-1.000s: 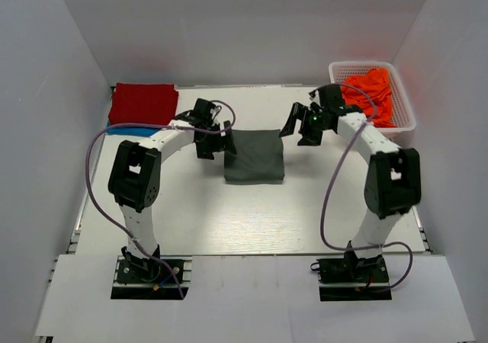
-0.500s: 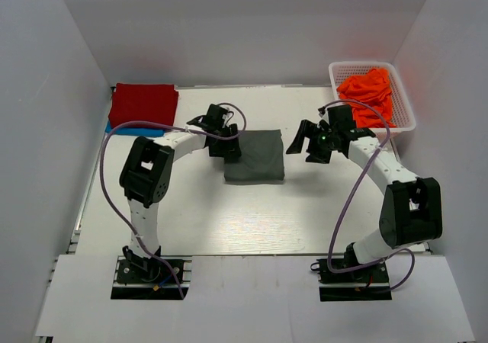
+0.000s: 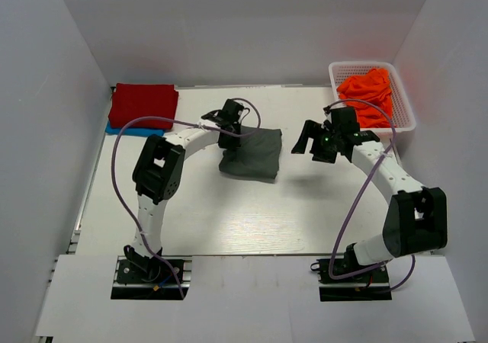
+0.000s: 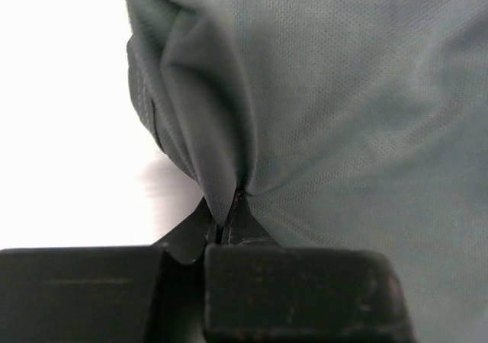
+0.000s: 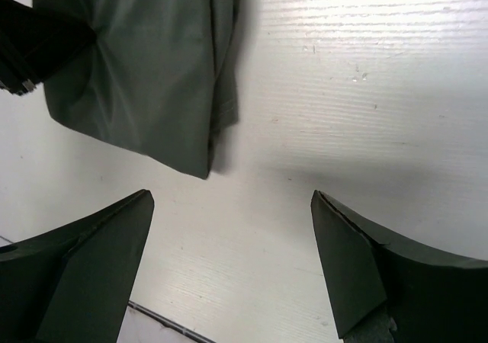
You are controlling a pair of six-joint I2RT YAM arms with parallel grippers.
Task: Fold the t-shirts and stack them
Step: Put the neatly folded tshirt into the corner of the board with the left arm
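1. The left claw (image 3: 231, 134) is clamped shut on the grey t-shirt (image 3: 255, 156), at the middle of the shirt's left edge.
2. In the left wrist view the two fingertips of the left claw (image 4: 227, 219) meet with a pinch of grey t-shirt (image 4: 343, 91) between them. The cloth gathers into a ridge that runs away from the pinch.
3. The grey t-shirt lies folded near the middle of the surface (image 3: 229, 213), between the two arms and set slightly askew.
4. The right claw (image 3: 314, 140) stands wide open with nothing in it, to the right of the grey t-shirt and clear of it.
5. In the right wrist view the right claw (image 5: 229, 240) has only bare surface (image 5: 343, 91) between its fingers. The grey t-shirt (image 5: 152, 76) fills the upper left, and the dark tip of the left claw (image 5: 34, 46) bites into its edge.
6. A folded red t-shirt (image 3: 143, 104) sits at the far-left corner of the surface, on top of a blue t-shirt (image 3: 122, 131) that shows as a strip along its near edge.
7. The orange t-shirts (image 3: 370, 91) lie heaped in the white basket (image 3: 406, 108) at the far-right corner.
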